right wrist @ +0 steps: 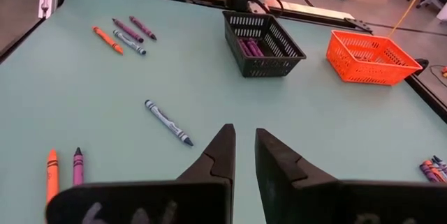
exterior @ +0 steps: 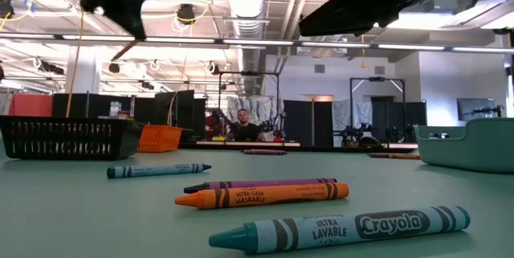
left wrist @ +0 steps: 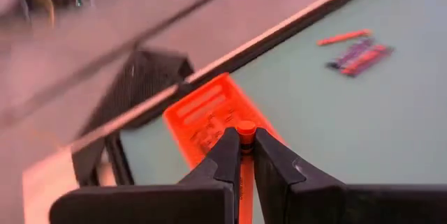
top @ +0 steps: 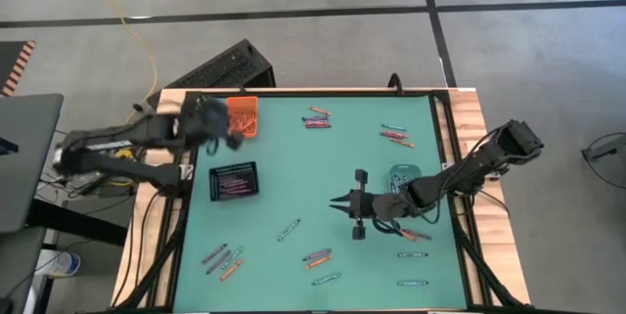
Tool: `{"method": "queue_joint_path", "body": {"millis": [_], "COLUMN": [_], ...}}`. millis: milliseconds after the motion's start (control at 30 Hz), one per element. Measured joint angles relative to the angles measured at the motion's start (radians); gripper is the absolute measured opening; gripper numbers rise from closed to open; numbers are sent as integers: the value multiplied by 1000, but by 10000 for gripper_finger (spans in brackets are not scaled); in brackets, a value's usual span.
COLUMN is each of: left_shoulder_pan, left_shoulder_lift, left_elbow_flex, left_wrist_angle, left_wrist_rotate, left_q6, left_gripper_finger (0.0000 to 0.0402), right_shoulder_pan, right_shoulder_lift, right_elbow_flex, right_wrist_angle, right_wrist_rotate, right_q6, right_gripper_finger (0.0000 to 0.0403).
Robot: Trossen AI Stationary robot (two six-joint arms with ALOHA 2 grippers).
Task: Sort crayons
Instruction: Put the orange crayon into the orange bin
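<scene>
On the green table (top: 313, 172), an orange tray (top: 244, 116) and a black tray (top: 234, 181) are seen among orange, purple and teal crayons (exterior: 265, 195).

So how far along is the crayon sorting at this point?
Early. Done: purple crayons lie in the black tray. In hand: the left gripper holds an orange crayon above the orange tray. Left: many loose crayons on the table; the right gripper is empty.

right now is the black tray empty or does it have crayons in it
Not empty: the black tray holds a few purple crayons, visible inside it in the right wrist view.
</scene>
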Motion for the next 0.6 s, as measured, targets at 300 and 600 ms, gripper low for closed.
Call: {"method": "queue_joint_path", "body": {"millis": [300, 600], "left_shoulder_pan": [579, 641], "left_shoulder_lift": [66, 313], "left_elbow_flex": [-62, -64], "left_wrist_angle": [299, 355], "left_wrist_rotate": [705, 696], "left_q6": [149, 167], "left_gripper_finger": [12, 15], "right_shoulder_pan": [-10, -21], "right_shoulder_lift": [75, 93], "right_elbow_flex": [0, 0], "right_wrist_angle": [27, 28], "right_wrist_rotate": [0, 0], "right_q6": [-8, -24], "right_gripper_finger": [54, 54]}}
